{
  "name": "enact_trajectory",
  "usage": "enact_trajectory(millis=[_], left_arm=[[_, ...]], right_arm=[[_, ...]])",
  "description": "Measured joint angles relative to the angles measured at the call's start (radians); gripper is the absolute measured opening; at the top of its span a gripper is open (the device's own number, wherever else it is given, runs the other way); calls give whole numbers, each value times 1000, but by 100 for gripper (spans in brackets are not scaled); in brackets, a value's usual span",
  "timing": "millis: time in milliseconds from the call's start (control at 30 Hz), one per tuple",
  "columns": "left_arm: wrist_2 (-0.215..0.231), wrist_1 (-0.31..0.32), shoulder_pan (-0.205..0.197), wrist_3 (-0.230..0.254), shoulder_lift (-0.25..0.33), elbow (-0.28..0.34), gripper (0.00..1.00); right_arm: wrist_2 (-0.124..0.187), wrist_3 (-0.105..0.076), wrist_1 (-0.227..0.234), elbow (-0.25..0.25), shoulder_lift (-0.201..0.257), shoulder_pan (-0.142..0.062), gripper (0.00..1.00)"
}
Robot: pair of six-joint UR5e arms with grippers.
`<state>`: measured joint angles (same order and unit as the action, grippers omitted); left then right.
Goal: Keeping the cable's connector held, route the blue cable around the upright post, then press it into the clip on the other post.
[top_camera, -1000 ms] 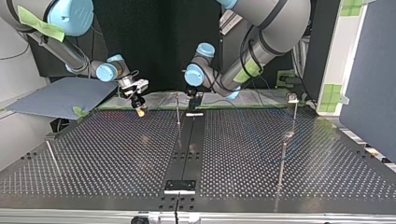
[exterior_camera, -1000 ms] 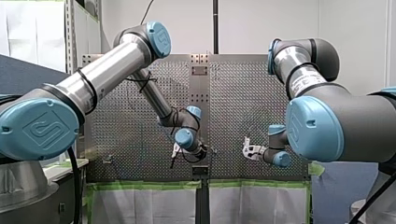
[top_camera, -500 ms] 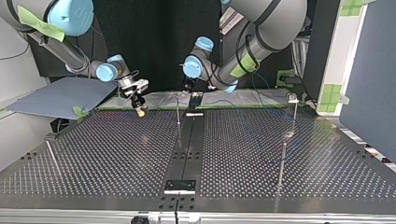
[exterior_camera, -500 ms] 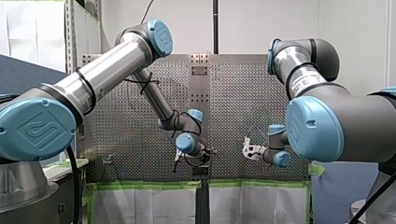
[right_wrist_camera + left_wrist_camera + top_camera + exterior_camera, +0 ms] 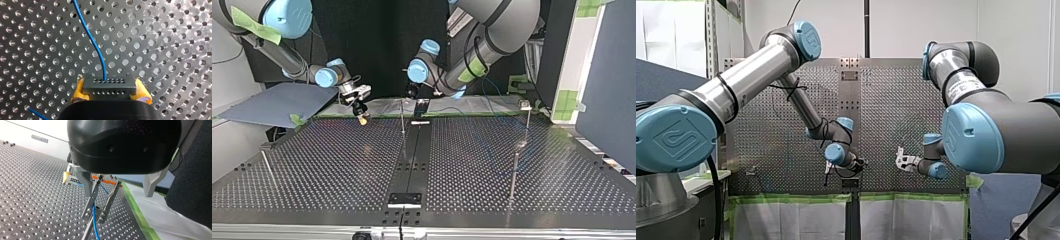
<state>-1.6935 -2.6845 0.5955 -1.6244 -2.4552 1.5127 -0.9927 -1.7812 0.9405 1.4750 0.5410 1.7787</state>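
1. Top view's left, by table (image 5: 337,165) edge nearest the arms: R claw (image 5: 361,118), clamped on connector (image 5: 110,87), yellow pads on both its ends.
2. Blue cable (image 5: 87,37): leaving connector's face, heading over the holes toward mid-edge. Too thin to trace in top view.
3. Middle of same edge: clip post (image 5: 402,117), clip a two-pronged metal fork. L claw (image 5: 94,216) right at its top, fingers (image 5: 91,200) apart, cable passing between them w/o being pinched. In left wrist view, post just beyond the fingertips, cable right by it. Touching or not: cannot tell.
4. Top view's right, toward same edge's corner: another post (image 5: 527,125), small piece on top, well apart from L claw. Too small to see inside.
5. Judgement: key relation = cable's long axis lying along that edge, i.e. connector, clip, post roughly in a row. L arm nearer both posts, so prob. L's job to wrap and press, R's only to hold. Cable already runs out and back; late stage. Whether it lies in the clip yet: cannot tell.
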Motion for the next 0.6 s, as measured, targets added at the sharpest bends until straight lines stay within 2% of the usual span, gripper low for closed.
enact_trajectory(millis=[233, 433, 600], left_arm=[[-12, -2, 6, 3, 1, 1, 100], [-46, 23, 18, 37, 35, 41, 100], [-68, 72, 26, 8, 86, 93, 100]], right_arm=[[0, 0, -1, 0, 0, 0, 0], [0, 2, -6, 0, 0, 0, 0], [0, 4, -11, 0, 0, -1, 0]])
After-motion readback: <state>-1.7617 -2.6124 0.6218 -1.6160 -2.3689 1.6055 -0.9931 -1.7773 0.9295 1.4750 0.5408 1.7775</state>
